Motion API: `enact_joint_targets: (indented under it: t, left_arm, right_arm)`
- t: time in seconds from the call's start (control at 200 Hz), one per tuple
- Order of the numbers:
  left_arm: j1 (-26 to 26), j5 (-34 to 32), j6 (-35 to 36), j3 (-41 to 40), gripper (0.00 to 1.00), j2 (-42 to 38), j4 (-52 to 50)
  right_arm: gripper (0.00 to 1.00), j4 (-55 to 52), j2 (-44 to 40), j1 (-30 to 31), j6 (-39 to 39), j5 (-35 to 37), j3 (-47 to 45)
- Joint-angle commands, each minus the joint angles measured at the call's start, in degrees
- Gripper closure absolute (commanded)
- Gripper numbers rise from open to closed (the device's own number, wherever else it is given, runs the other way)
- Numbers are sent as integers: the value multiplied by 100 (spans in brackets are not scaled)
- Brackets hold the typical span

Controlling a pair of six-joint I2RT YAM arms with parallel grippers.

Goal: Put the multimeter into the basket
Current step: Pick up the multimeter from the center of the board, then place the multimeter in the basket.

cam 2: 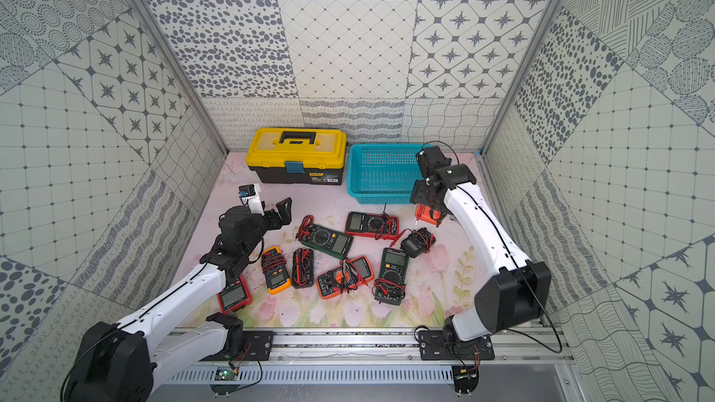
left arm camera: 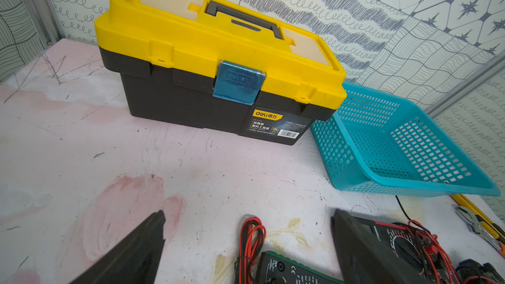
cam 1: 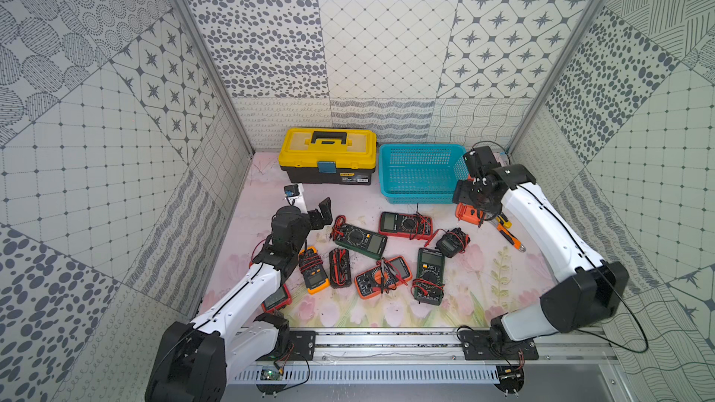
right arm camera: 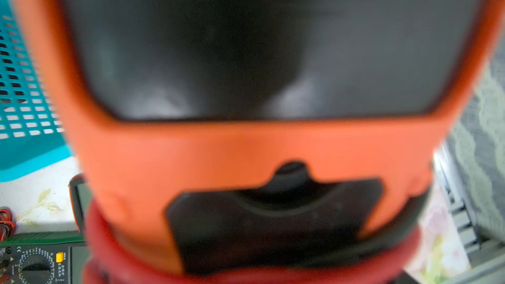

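Observation:
An orange multimeter [cam 1: 465, 211] [cam 2: 423, 213] sits in my right gripper [cam 1: 470, 203], just outside the front right corner of the turquoise basket [cam 1: 421, 196] [cam 2: 381, 196]. Its orange and black back [right arm camera: 246, 146] fills the right wrist view, blurred and very close, hiding the fingers. The jaws stand wide on its body. Beside it in that view is the basket's wall [right arm camera: 27, 154]. The basket holds nothing that I can see. My left gripper [cam 1: 315, 212] [left arm camera: 248, 241] hangs open over the table left of the pile, nothing between its fingers.
A yellow-lidded black toolbox [cam 1: 327, 148] [left arm camera: 218, 50] stands left of the basket. Several other multimeters with red and black leads, such as the green one [cam 1: 361, 239], lie across the middle of the table. Yellow-handled hand tools [cam 1: 510, 235] lie right of my right gripper.

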Motion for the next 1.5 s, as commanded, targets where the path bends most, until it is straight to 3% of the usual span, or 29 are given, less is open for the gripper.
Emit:
enact_joint_targets:
  t: [0.0, 0.315, 0.645, 0.826, 1.001, 1.496]
  left_arm:
    - [1, -118, -288, -5, 1, 156, 293]
    - [-4, -38, -312, 2, 1, 462, 515]
    - [-4, -169, -170, 29, 1, 319, 419]
    - [-2, -300, -103, 46, 1, 193, 331]
    - [-4, -346, -17, 46, 1, 159, 324]
    - [1, -399, 20, 13, 1, 101, 251]
  right_arm:
    - [100, 294, 885, -51, -1342, 129, 1293]
    - [100, 1524, 2995, -230, -2799, 299, 3676]
    - [100, 1511, 4861, -626, -2947, -573, 5498]
    - [100, 1126, 5207, -711, -2644, -949, 5551]
    - [100, 900, 5058, -709, -2403, -1028, 4999]
    - [100, -199, 4884, -692, -2234, -712, 4826]
